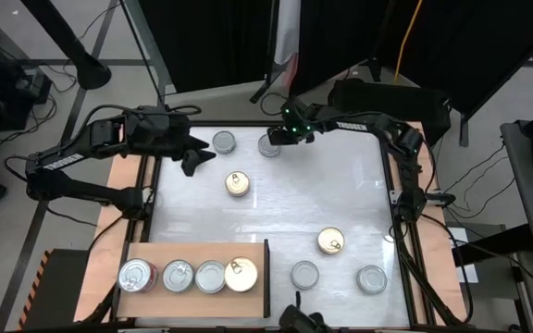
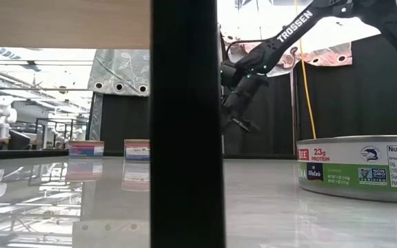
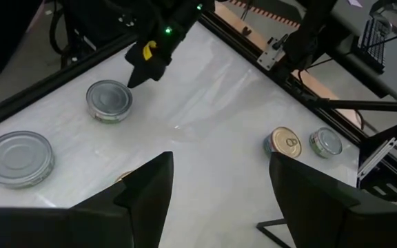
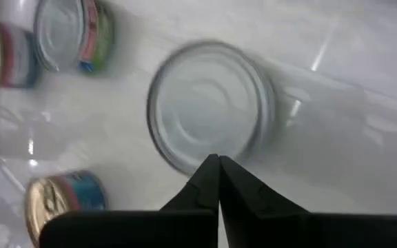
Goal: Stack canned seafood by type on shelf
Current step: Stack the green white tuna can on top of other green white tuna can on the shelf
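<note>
Hovering shut over a far-edge tin

From above, the right pincer, pressed together, is hanging just beside a silver tin; the left pincer, spread and empty, is waiting near a second silver tin. Ten tins are showing: four on the shelf, six loose. At the right wrist, the tin is lying directly beneath the fingertips.

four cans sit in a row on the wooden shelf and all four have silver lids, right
Not quite. Four cans do sit in a row on the shelf, but only three have silver lids; the fourth can, nearest the dark upright edge, has a gold lid. The high view shows it.
</note>
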Action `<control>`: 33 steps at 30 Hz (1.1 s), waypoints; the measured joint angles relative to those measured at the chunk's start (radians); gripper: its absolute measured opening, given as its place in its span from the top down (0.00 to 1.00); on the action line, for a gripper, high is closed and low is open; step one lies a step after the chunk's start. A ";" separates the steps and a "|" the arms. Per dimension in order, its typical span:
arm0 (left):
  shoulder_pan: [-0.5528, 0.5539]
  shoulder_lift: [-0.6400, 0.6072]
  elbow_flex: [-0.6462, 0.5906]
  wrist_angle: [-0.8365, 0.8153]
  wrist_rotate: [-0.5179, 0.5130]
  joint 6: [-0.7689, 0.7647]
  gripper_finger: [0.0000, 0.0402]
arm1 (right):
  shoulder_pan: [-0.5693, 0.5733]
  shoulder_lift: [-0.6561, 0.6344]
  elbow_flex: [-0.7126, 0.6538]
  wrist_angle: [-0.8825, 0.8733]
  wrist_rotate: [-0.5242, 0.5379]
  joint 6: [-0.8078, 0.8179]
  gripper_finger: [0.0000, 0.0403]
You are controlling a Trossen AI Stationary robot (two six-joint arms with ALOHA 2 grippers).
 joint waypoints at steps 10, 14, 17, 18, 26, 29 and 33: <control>0.000 0.000 0.000 0.000 0.001 -0.026 0.40 | 0.003 0.052 0.001 0.021 0.004 0.012 1.00; 0.000 0.000 0.000 0.000 0.000 -0.026 0.40 | 0.003 0.051 0.001 0.001 0.006 -0.003 1.00; 0.000 0.000 0.000 0.000 0.001 -0.026 0.40 | 0.003 0.050 0.001 -0.034 0.005 -0.028 1.00; 0.000 0.000 0.000 0.000 0.001 -0.026 0.40 | 0.003 0.050 0.002 -0.045 0.006 -0.040 1.00; 0.000 0.000 0.000 0.000 0.000 -0.026 0.40 | 0.021 0.037 0.002 -0.130 0.013 -0.107 1.00; 0.000 0.000 0.000 0.000 0.000 -0.025 0.40 | 0.033 0.036 0.003 -0.161 0.013 -0.125 1.00; 0.000 0.000 0.000 0.000 0.000 -0.022 0.40 | 0.051 0.036 0.002 -0.203 0.033 -0.146 1.00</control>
